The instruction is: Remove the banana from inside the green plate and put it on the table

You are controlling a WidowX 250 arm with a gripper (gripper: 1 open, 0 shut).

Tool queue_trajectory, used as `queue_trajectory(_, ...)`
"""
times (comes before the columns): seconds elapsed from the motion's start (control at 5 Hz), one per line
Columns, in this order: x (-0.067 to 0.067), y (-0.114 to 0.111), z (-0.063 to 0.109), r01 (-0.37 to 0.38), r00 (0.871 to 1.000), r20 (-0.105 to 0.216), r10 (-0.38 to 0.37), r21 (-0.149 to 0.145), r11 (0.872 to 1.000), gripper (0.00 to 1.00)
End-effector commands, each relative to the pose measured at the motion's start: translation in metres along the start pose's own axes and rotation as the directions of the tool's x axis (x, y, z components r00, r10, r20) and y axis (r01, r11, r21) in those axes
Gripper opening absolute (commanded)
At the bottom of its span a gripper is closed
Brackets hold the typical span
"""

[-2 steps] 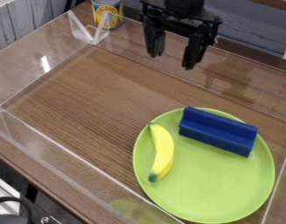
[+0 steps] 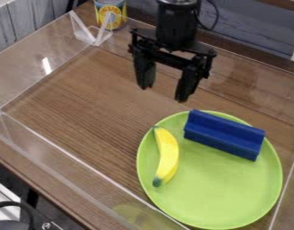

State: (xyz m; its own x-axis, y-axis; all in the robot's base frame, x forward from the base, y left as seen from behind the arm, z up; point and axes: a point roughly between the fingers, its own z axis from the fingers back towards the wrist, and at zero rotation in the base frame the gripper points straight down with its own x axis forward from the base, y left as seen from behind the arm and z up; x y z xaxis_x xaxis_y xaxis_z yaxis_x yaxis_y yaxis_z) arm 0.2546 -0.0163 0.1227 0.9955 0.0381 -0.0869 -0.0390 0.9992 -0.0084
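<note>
The banana is small, yellow and curved with a dark green tip. It lies on the left side of the green plate, a large lime-green round plate at the front right of the table. My gripper hangs above the wood behind the plate, its two dark fingers spread apart and nothing between them. It stands up and a little behind the banana, not touching it.
A blue rectangular block rests on the plate's far right half. Low clear acrylic walls border the tabletop. A yellow and white container stands beyond the back wall at the upper left.
The gripper has come down and toward the front left, closer to the plate. Banana, block and plate have not moved.
</note>
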Motion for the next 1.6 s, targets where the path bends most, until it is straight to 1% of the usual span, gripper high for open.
queue_trajectory(0.0,-0.011,-0.005,0.007,-0.004,0.999,0.041,0.004,-0.005,1.0,1.0)
queue_trajectory(0.4,-0.022,-0.012,0.0,-0.002,0.999,0.043,0.003,-0.012,1.0,1.0)
queue_trajectory(0.6,-0.028,-0.014,-0.004,-0.004,0.999,0.05,0.004,-0.017,1.0,1.0)
queue_trajectory(1.0,-0.032,-0.017,-0.014,-0.005,0.999,0.043,0.006,-0.019,1.0,1.0)
queue_trajectory(1.4,-0.034,-0.019,-0.022,0.002,0.999,0.038,-0.001,-0.023,1.0,1.0)
